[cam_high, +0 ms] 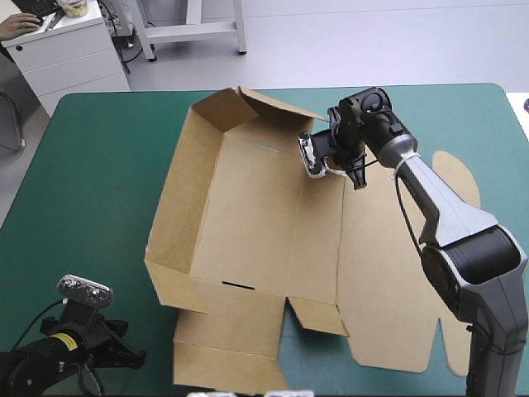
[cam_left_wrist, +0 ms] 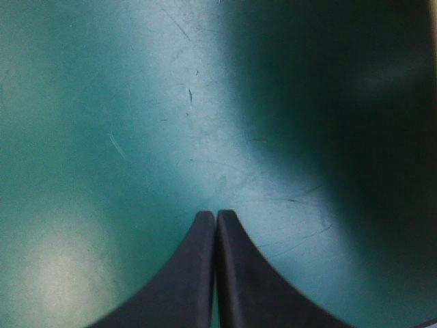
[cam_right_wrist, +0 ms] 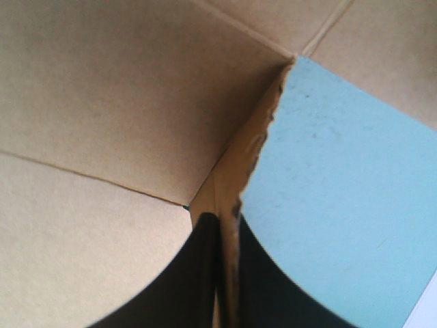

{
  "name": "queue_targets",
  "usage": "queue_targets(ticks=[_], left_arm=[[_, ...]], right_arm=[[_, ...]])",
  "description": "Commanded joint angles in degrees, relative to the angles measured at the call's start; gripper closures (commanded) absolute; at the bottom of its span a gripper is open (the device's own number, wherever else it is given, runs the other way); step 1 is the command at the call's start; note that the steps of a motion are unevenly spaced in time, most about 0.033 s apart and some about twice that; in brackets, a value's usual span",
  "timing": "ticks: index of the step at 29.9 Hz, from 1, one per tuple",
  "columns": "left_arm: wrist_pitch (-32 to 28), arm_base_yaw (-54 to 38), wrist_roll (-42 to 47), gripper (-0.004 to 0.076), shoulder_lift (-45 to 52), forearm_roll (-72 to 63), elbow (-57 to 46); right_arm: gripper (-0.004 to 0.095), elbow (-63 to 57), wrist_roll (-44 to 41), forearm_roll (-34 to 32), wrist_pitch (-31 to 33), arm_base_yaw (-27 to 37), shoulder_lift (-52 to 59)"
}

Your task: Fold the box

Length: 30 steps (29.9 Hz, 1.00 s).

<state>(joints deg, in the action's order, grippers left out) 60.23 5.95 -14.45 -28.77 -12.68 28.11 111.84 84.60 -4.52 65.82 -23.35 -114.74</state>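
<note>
The brown box [cam_high: 248, 215] lies in the middle of the table, partly raised: its left wall and far wall stand up, and its lid panel [cam_high: 397, 273] lies flat to the right. My right gripper [cam_high: 329, 165] is at the box's far right corner. In the right wrist view the right gripper [cam_right_wrist: 222, 219] is shut on a thin board edge [cam_right_wrist: 249, 164] that runs up between its fingers, with the box's inner panels [cam_right_wrist: 102, 102] beyond. My left gripper [cam_high: 124, 351] rests near the table's front left corner, away from the box. Its fingers meet in one arch over bare cover, so the left gripper [cam_left_wrist: 216, 215] is shut on nothing.
Loose front flaps [cam_high: 231, 347] of the box reach toward the table's front edge. Bare teal-green cover [cam_high: 83, 165] stretches left of the box and along the far edge.
</note>
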Motion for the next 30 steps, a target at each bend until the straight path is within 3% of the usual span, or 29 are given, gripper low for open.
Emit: queue_targets(ticks=[1,5,14,18,23,30], left_arm=[[-2.47,0.29,0.34,0.0734,-0.72,-1.10,1.76],[-2.47,0.29,0.34,0.0734,-0.72,-1.10,1.76],[-2.47,0.29,0.34,0.0734,-0.72,-1.10,1.76],[-2.47,0.29,0.34,0.0734,-0.72,-1.10,1.76],[-2.47,0.29,0.34,0.0734,-0.72,-1.10,1.76],[-2.47,0.29,0.34,0.0734,-0.72,-1.10,1.76]], right_arm=[[0.0928,1.95,0.72,4.52,-6.38,0.07,2.48],[0.0928,1.95,0.36,11.97,-10.56,-0.20,0.62],[0.0887,1.95,-15.06,13.66,-11.28,-1.68,-2.56],[0.0694,1.95,-19.99,13.66,-11.18,-1.57,-2.64],[0.0347,1.95,-26.32,13.66,-11.18,-1.57,-2.64],[0.0315,2.04,-34.59,13.15,-8.66,-1.57,-1.50]])
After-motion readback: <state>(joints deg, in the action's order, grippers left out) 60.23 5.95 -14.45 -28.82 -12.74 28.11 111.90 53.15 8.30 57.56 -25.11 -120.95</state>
